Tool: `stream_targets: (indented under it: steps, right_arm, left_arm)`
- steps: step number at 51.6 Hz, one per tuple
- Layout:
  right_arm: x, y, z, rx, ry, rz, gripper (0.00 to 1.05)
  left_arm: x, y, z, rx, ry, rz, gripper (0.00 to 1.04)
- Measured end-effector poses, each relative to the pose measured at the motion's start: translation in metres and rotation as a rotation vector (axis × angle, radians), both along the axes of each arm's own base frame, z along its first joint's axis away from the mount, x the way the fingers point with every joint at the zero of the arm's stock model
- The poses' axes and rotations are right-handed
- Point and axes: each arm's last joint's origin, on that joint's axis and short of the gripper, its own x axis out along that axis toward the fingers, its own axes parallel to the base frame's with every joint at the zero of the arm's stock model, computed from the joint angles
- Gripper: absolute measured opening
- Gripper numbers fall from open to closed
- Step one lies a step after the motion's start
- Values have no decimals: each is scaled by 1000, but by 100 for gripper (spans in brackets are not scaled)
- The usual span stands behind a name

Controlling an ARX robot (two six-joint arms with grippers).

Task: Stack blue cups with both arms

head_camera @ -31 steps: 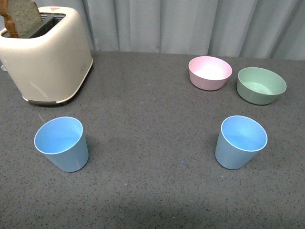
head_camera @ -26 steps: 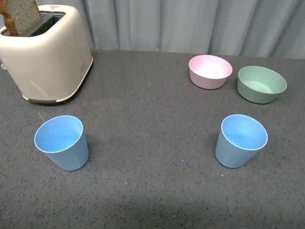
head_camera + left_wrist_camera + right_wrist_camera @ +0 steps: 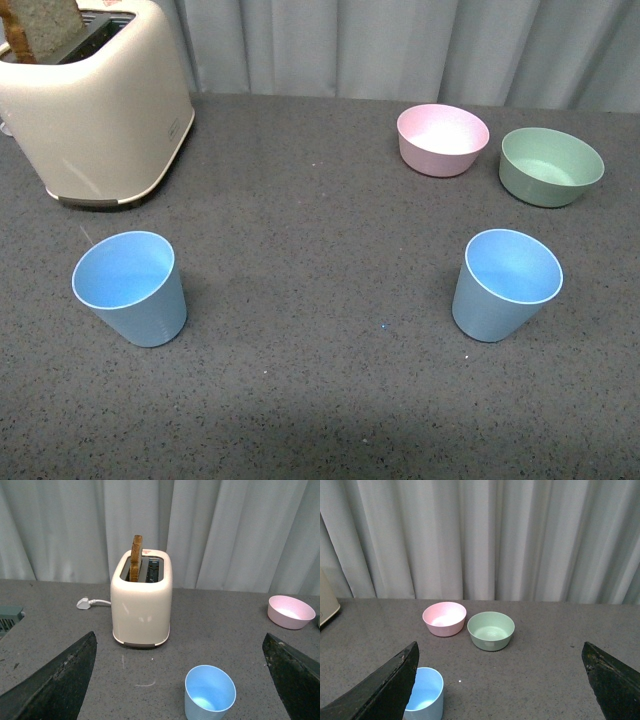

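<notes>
Two light blue cups stand upright and apart on the dark grey table. One cup (image 3: 130, 286) is at the front left, the other cup (image 3: 506, 284) at the front right. Neither arm shows in the front view. In the left wrist view the left gripper (image 3: 182, 680) is open and empty, its black fingers (image 3: 55, 680) wide apart, with the left cup (image 3: 210, 693) between and ahead of them. In the right wrist view the right gripper (image 3: 502, 680) is open and empty, and the right cup (image 3: 424, 694) stands beside one of its fingers (image 3: 380, 690).
A cream toaster (image 3: 95, 100) with a slice of bread stands at the back left; its white plug (image 3: 85, 603) lies to the left of it. A pink bowl (image 3: 442, 138) and a green bowl (image 3: 551, 166) sit at the back right. Grey curtains hang behind the table.
The front view has shifted a little: everything on the table sits slightly higher in the picture than before. The cups and bowls stand where they were on the table.
</notes>
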Motion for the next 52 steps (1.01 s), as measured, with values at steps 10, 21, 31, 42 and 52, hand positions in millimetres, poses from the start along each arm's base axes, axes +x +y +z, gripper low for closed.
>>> stream_targets:
  steps: [10, 21, 31, 42, 52]
  right_arm:
    - [0, 0, 0, 0, 0, 0, 95]
    - [0, 0, 0, 0, 0, 0, 95]
    - [0, 0, 0, 0, 0, 0, 95]
    - [0, 0, 0, 0, 0, 0, 95]
    - [0, 0, 0, 0, 0, 0, 95]
  left_arm:
    - [0, 0, 0, 0, 0, 0, 98]
    - [2, 1, -2, -66, 186, 153, 98]
    - [27, 5, -7, -190, 381, 234, 98]
    - [84, 7, -1, -318, 574, 104, 98]
    - [136, 8, -9, -329, 742, 48, 98]
